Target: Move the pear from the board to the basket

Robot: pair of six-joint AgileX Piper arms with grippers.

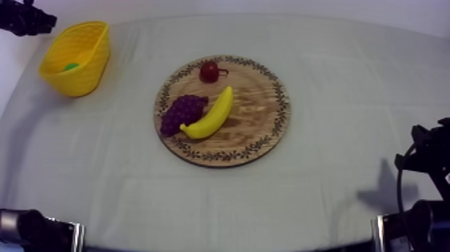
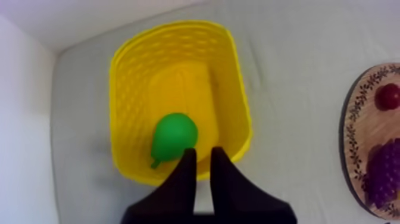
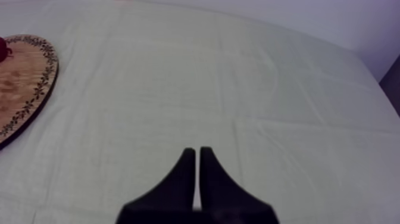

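The pear [image 2: 174,136] lies in the yellow basket [image 2: 238,77] — my left gripper [image 2: 203,152], above its rim, is slightly open and empty; I would lift it straight up.

One yellow basket [image 1: 86,75], one green pear [image 2: 173,136], one round wooden board [image 1: 258,107], one banana [image 1: 211,115], one bunch of grapes [image 1: 181,112], one small red fruit [image 1: 209,71]
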